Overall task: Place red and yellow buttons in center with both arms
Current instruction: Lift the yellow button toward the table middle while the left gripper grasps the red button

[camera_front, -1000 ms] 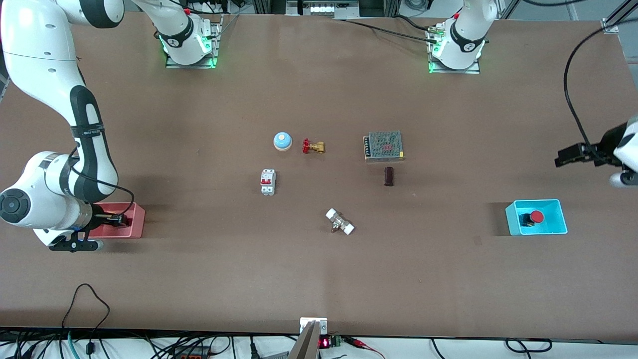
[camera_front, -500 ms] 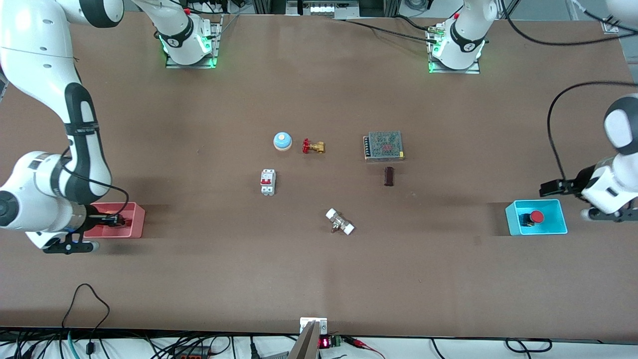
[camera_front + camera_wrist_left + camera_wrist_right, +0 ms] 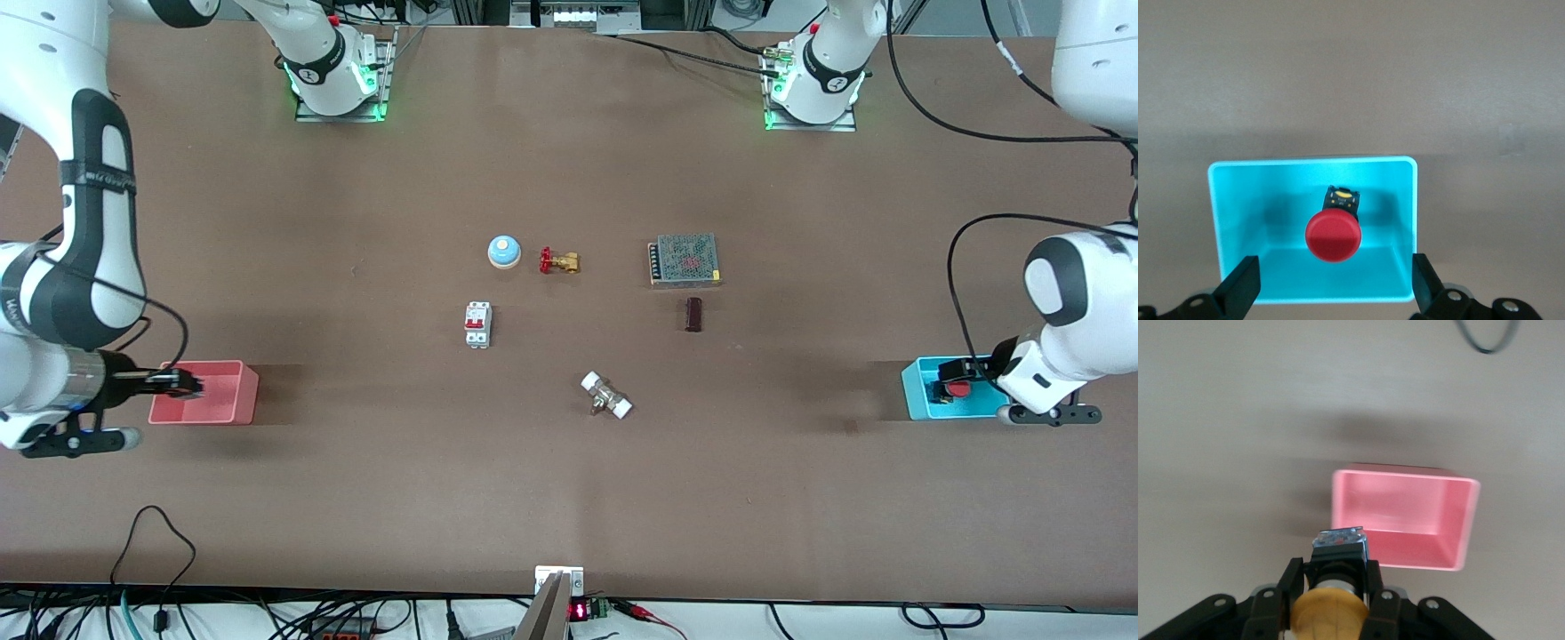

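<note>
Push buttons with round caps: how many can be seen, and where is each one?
2. The red button lies in the cyan tray, under the open left gripper. The yellow button is held in the right gripper above the pink tray.

My arms are glossy white with black bands, and both my grippers are black: the left gripper [image 3: 1331, 293] and the right gripper [image 3: 1331, 600]. The button [image 3: 1332, 235] under my left has a red cap on a black body with a yellow spot, and sits in a cyan tray [image 3: 1238, 200]. The button [image 3: 1330, 610] in my right has a yellow-orange cap and a silver-and-black body; the tray [image 3: 1451, 520] below is pink. The table [image 3: 356, 489] is plain matte brown. On it I see a blue dome [image 3: 504, 252] with a cream base, a brass valve [image 3: 559, 261] with a red handle, and a white breaker [image 3: 478, 324] with red switches.
</note>
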